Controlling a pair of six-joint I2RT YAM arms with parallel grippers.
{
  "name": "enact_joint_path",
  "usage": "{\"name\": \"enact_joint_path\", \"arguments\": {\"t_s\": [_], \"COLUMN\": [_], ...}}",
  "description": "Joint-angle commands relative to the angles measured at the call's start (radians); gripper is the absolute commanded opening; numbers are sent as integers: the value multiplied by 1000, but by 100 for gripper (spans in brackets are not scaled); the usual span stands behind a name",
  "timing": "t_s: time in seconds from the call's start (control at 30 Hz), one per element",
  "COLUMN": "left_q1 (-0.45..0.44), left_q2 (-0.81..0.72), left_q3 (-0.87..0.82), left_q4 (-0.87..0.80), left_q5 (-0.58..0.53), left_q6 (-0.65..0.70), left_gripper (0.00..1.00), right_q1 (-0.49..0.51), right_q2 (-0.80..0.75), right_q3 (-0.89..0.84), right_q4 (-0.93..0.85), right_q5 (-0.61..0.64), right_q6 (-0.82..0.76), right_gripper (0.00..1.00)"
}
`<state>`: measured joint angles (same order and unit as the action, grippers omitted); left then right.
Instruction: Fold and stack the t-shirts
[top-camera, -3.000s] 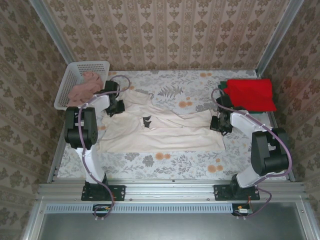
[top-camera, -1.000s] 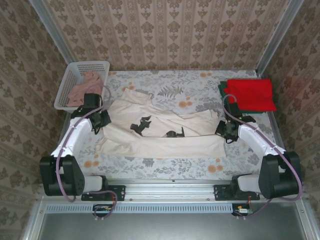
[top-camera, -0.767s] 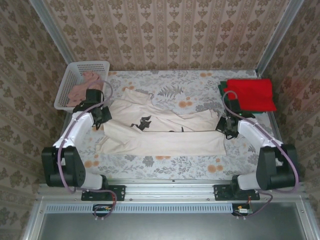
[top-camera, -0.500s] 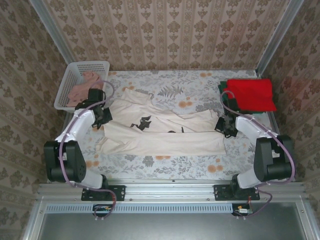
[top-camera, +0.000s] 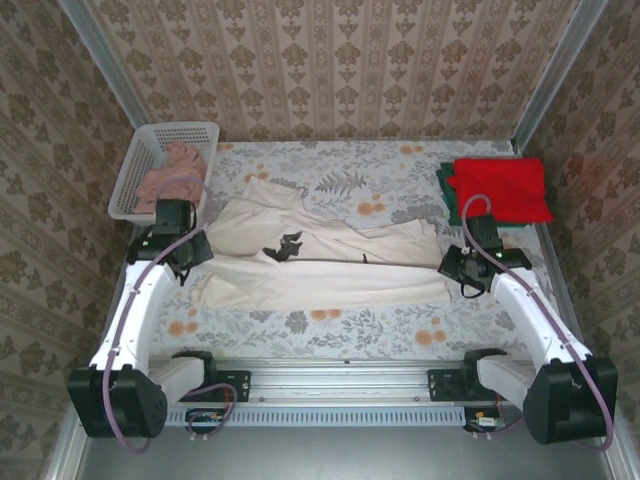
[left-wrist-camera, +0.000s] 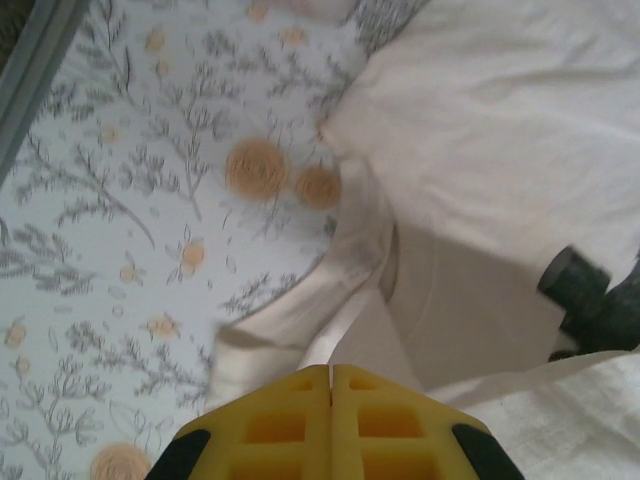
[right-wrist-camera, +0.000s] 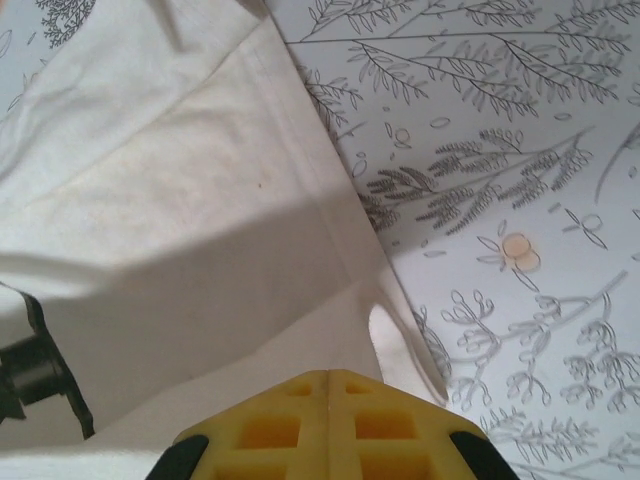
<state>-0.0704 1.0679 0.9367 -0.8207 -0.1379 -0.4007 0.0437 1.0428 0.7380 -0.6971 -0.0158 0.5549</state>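
Clamping the side edges of the cream shirt (top-camera: 330, 268) with jaws pressed together, the left gripper (left-wrist-camera: 331, 372) and right gripper (right-wrist-camera: 329, 378) are holding it across the middle of the table (top-camera: 330, 325) (thin pinches, seemingly); uneven pulling is risking a slip or skewed fold.

The large cream-white cloth t-shirt (top-camera: 330, 275), with a dark print, lies as a rumpled, half-folded band between the left gripper (top-camera: 190, 262) and right gripper (top-camera: 450, 270), each pinching one end. Beyond the right gripper, a folded bright red cloth t-shirt (top-camera: 503, 188) rests on a dark green cloth t-shirt (top-camera: 445, 197).
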Motion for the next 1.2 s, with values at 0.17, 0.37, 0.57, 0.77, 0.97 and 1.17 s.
{"name": "enact_joint_path", "arguments": {"t_s": [0.17, 0.37, 0.57, 0.77, 0.97, 1.17], "left_q1": [7, 12, -32, -35, -35, -35], "left_q2": [-138, -267, -306, -233, -108, 81], "left_q3": [-29, -29, -39, -66, -85, -48], "left_q4": [-95, -151, -190, -155, -60, 37], "left_q5": [-7, -27, -61, -36, -37, -44], "left_q6": [-38, -45, -71, -66, -67, -49], "left_gripper": [0, 0, 0, 0, 0, 0], "right_q1": [-4, -4, -4, -4, -6, -11], "right_q2": [-159, -222, -253, -187, -25, 204], "right_q3": [-20, -28, -57, -108, -104, -4], "right_q4": [-123, -151, -155, -69, 60, 125], "right_q5": [-45, -81, -115, -110, -60, -30], "right_q6": [25, 35, 55, 74, 61, 20], "right_gripper": [0, 2, 3, 4, 3, 3]}}
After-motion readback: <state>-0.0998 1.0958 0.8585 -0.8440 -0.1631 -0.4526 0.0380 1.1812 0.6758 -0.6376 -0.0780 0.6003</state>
